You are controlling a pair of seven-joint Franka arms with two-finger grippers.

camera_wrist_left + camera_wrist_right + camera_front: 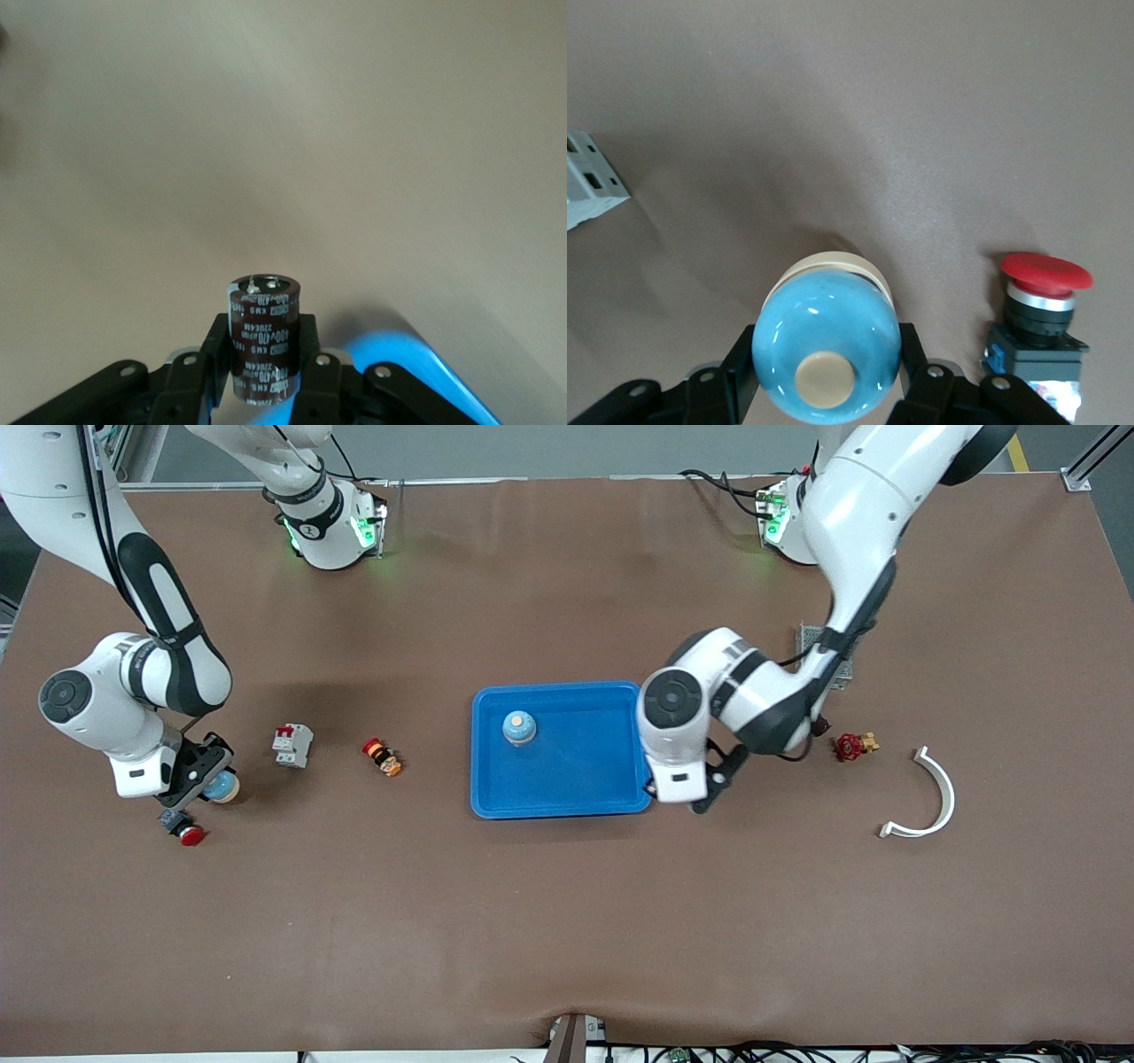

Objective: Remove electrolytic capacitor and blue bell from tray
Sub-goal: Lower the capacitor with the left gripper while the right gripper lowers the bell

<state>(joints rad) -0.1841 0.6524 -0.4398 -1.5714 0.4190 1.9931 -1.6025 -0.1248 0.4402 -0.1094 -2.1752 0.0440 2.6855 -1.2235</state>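
My right gripper [202, 781] is shut on a blue bell [222, 786] with a cream button, low at the right arm's end of the table. In the right wrist view the bell [827, 354] fills the gap between the fingers [741, 376]. My left gripper [709, 788] is shut on a dark brown capacitor [263, 336], held upright. It is over the table just beside the edge of the blue tray [567, 797] toward the left arm's end; the tray's rim [430, 363] shows in the left wrist view. A second blue bell [519, 727] stands in the tray.
A red push button [183, 830] lies beside the right gripper, also in the right wrist view [1041, 310]. A white breaker [292, 745] and a red-orange switch [382, 757] lie between it and the tray. A red valve [852, 746], a white curved piece [930, 797] and a grey block [811, 640] lie toward the left arm's end.
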